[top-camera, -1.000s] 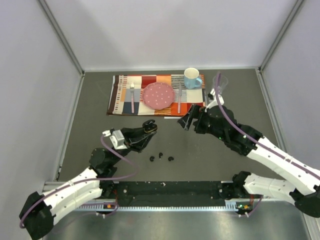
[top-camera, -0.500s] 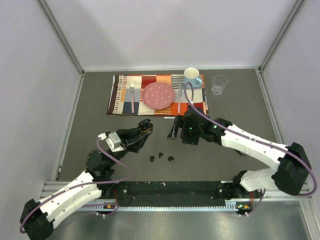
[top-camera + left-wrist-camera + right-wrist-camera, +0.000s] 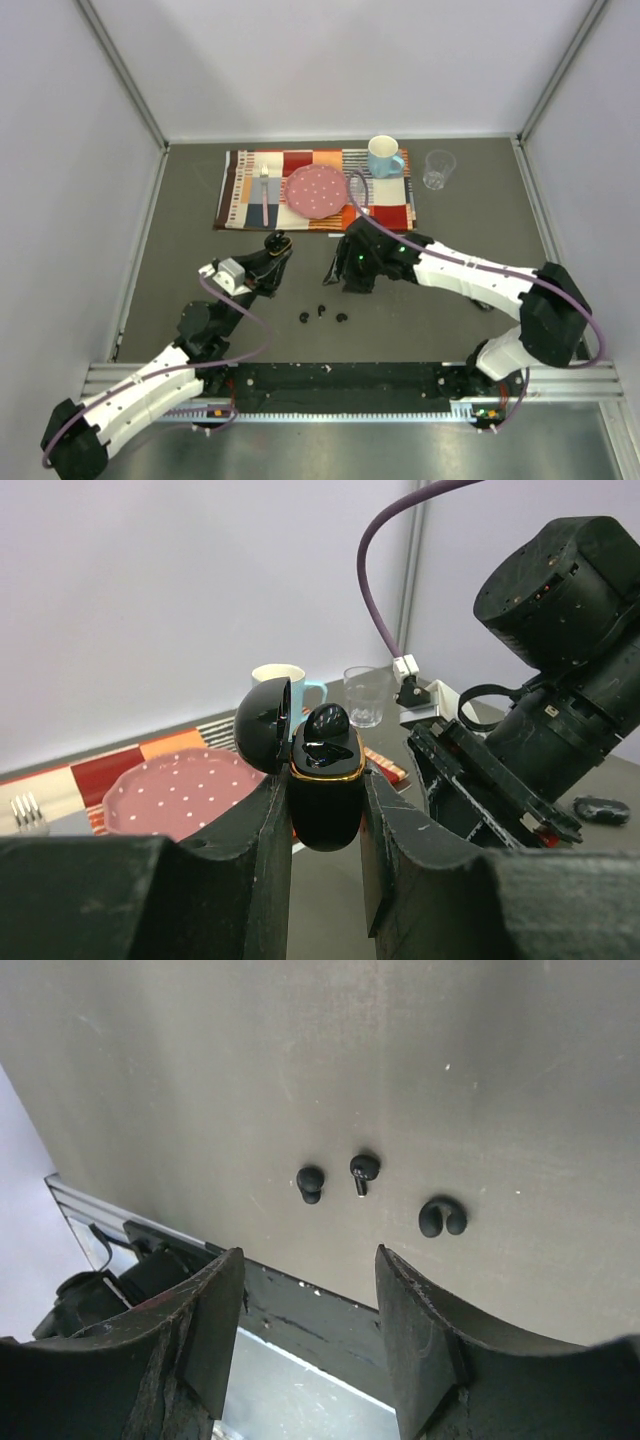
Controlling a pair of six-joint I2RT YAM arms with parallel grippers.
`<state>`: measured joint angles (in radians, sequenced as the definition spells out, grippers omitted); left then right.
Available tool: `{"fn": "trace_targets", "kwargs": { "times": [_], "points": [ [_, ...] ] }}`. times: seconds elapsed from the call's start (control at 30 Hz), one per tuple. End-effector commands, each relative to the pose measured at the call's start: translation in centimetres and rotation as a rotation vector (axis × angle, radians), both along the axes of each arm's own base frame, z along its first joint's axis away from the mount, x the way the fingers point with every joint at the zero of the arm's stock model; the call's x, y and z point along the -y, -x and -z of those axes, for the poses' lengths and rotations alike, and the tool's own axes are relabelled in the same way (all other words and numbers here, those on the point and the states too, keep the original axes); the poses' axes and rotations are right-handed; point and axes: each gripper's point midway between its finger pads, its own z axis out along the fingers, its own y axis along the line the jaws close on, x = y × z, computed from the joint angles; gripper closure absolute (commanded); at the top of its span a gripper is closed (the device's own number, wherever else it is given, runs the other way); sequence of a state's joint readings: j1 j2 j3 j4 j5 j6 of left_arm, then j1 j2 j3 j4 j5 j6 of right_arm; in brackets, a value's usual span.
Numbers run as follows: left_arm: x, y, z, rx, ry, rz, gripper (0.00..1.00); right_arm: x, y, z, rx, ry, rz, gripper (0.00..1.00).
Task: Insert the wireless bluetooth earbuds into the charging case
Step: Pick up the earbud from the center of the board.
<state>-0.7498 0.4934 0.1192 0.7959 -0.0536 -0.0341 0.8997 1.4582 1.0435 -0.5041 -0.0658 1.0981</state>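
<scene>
The left arm stretches forward from its base with the wrist raised. The left gripper is clamped on the case, one finger on each side, holding it upright. The lid hangs open to the left of the fingers, and a rounded black bud stands up out of the top of the case.

The right arm reaches in from the right, its wrist bent so that the right gripper points down at the table, close to the left one. Its fingers stand apart with nothing between them. The loose earbuds lie on the table just beyond its fingertips, in line with the gap. Two lie separate. The dark shape furthest right is curled, and I cannot tell whether it is one bud or two touching.
</scene>
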Motion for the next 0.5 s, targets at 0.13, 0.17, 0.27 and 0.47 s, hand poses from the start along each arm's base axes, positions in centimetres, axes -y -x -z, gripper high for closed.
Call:
{"fn": "trace_targets", "kwargs": {
  "times": [0.13,0.17,0.27,0.47],
  "points": [
    [-1.9,0.2,-0.9,0.039,0.071,-0.044,1.00,-4.0,-0.1,0.9,-0.033,-0.023,-0.016,0.44],
    [-2.0,0.4,-1.0,0.045,0.069,-0.039,1.00,-4.3,-0.1,1.0,-0.031,-0.024,-0.019,0.44],
    [-2.1,0.5,-0.9,0.044,0.058,-0.038,1.00,-4.7,-0.3,1.5,-0.025,-0.010,-0.008,0.45],
    [-2.4,0.8,-0.7,0.037,0.059,-0.041,1.00,-5.2,-0.1,3.2,-0.056,0.024,0.037,0.47]
  ]
}}
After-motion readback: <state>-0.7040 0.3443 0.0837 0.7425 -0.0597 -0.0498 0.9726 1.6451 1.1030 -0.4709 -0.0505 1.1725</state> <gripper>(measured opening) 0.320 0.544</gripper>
